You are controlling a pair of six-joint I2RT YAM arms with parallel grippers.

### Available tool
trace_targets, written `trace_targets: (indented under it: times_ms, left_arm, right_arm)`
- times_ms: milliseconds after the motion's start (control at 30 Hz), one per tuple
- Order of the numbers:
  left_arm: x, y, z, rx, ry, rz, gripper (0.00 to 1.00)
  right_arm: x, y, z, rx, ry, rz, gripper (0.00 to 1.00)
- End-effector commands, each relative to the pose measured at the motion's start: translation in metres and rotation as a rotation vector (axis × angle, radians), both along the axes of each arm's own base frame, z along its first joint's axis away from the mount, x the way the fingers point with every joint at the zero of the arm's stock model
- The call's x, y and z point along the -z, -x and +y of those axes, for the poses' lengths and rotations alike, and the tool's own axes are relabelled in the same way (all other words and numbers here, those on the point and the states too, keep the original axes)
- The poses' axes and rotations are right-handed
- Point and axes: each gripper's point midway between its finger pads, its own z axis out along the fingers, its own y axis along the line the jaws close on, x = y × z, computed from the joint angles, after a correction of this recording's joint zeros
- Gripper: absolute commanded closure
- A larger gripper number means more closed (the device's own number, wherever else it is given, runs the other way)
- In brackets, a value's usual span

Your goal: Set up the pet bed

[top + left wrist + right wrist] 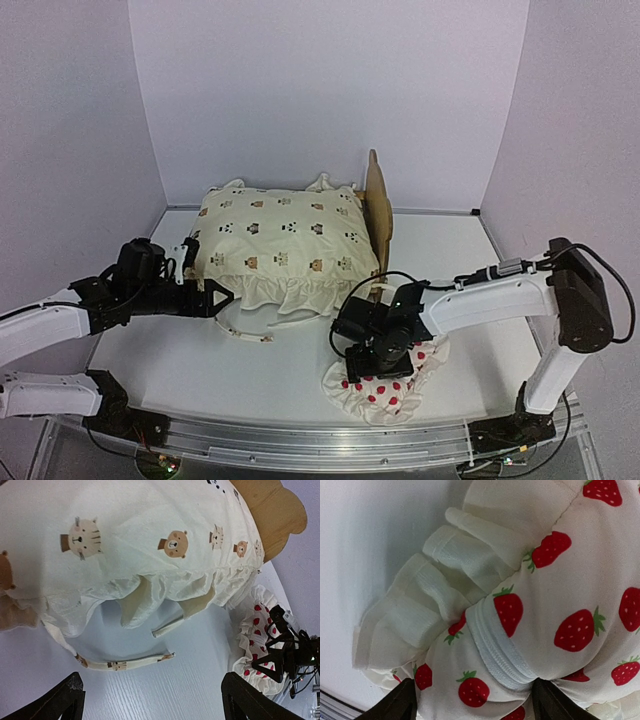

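The pet bed is mostly buried under the cream animal-print cover. Only its plywood headboard shows, at the cover's right end. My left gripper hovers open over bare table just in front of the cover's ruffled edge, with a loose tie strap lying ahead of it. The white strawberry-print ruffled pillow lies at the front right of the table. My right gripper points down onto it, jaws wide and straddling a bulge of the pillow.
The white table is walled in by pale panels at the back and both sides. A metal rail runs along the near edge. The right arm reaches in from the right, with its cable looping near the headboard's foot.
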Motion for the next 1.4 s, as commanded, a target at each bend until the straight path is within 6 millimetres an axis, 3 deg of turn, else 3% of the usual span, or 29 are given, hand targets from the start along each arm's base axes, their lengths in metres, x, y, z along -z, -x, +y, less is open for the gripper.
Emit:
trace_targets:
  times_ms: [0,167,400,500,700,933,1167,1367]
  left_arm:
    - [-0.017,0.005,-0.034,0.140,0.035,-0.024,0.06]
    - [-0.021,0.012,-0.079,0.226,-0.003,-0.033,0.07]
    - [-0.007,0.038,-0.158,0.389,-0.063,-0.002,0.09]
    - [-0.002,0.051,-0.193,0.456,-0.087,0.008,0.10]
    - [0.027,0.071,-0.254,0.555,-0.171,0.054,0.12]
    - [0.053,0.085,-0.309,0.593,-0.274,0.059,0.13]
    - [0.077,0.072,-0.335,0.559,-0.338,0.047,0.17]
    - [0.102,0.072,-0.349,0.576,-0.359,0.084,0.32]
  right_arm:
    - [-0.028,0.004,0.003,-0.067,-0.066,-0.011,0.06]
    - [-0.068,-0.006,-0.036,-0.090,0.004,-0.146,0.02]
    - [-0.126,-0.020,-0.105,-0.056,0.094,-0.377,0.02]
    - [-0.138,-0.022,-0.128,-0.025,0.096,-0.440,0.02]
    - [-0.139,-0.018,-0.163,0.024,0.105,-0.475,0.02]
    - [-0.140,-0.012,-0.192,0.067,0.095,-0.512,0.02]
    - [-0.137,-0.006,-0.204,0.070,0.088,-0.519,0.02]
    - [-0.135,-0.003,-0.213,0.073,0.088,-0.527,0.02]
